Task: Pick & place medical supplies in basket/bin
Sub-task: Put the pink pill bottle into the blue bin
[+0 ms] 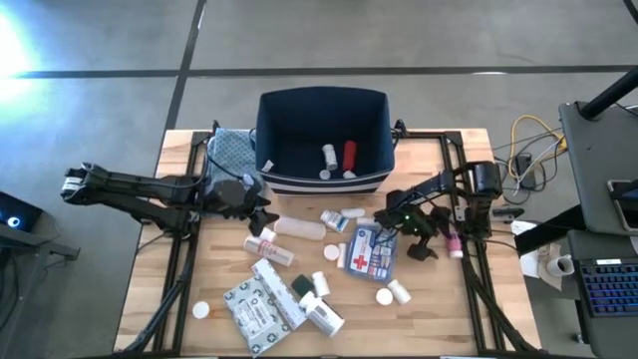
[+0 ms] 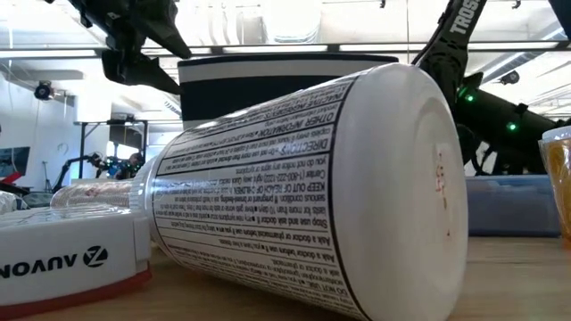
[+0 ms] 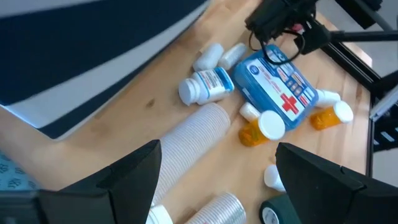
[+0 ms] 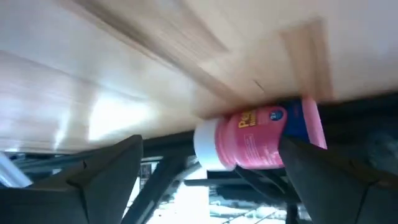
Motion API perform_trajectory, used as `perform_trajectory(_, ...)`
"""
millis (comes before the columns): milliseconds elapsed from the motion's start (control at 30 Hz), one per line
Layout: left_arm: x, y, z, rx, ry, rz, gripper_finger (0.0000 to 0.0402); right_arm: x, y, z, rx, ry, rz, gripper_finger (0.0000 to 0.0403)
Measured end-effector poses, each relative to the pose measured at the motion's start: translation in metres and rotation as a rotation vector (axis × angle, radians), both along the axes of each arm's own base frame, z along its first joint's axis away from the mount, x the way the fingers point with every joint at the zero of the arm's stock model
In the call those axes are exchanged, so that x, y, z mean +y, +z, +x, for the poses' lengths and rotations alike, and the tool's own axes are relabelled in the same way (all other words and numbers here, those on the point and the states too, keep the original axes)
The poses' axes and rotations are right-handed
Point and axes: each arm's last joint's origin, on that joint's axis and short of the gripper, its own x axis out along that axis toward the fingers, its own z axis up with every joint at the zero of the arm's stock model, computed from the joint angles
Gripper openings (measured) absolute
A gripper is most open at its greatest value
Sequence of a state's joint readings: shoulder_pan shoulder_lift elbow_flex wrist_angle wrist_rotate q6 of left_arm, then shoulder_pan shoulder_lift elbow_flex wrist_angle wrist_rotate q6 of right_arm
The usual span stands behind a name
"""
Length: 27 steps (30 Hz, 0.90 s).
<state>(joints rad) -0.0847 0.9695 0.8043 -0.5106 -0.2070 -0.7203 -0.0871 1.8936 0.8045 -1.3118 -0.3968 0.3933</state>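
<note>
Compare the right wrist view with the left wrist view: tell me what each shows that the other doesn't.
Only the right wrist view shows the pink bottle lying at the table edge, between that arm's open fingers.

Only the left wrist view shows the first-aid box, a white pill bottle, an orange bottle with a white cap, a white ribbed tube, the navy bin and the right gripper farther off.

Both show the wooden tabletop and open jaws holding nothing.

Table (image 1: 439, 319): pale wood, smooth, visible grain. Bin (image 1: 321, 115): navy fabric, matt. Pink bottle (image 4: 255, 140): glossy plastic. Ribbed tube (image 3: 189, 146): translucent white plastic. Cloth (image 1: 231, 152): patterned weave.
</note>
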Motion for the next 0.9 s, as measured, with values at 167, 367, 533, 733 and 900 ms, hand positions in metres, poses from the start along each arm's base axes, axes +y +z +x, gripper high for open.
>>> perform_trajectory(167, -0.002, -0.001, -0.001, 0.008, 0.006, -0.014, 0.0295, 0.010, 0.007, 0.007, -0.061, -0.192, 0.249, 0.0368)
perform_trajectory(367, -0.002, -0.001, -0.001, 0.007, 0.010, -0.011, 0.0295, 0.014, 0.018, 0.022, -0.088, -0.086, 0.116, 0.0368)
perform_trajectory(533, -0.002, -0.001, -0.001, 0.006, 0.011, -0.011, 0.0295, 0.009, 0.027, 0.026, 0.019, -0.041, -0.182, 0.0368)
perform_trajectory(733, -0.002, -0.001, -0.001, 0.005, 0.013, -0.014, 0.0295, 0.011, 0.029, 0.021, 0.166, -0.217, -0.426, 0.0368)
perform_trajectory(900, -0.002, 0.000, 0.000, 0.000, 0.013, -0.014, 0.0295, 0.038, 0.039, 0.019, 0.173, -0.288, -0.584, 0.0368)
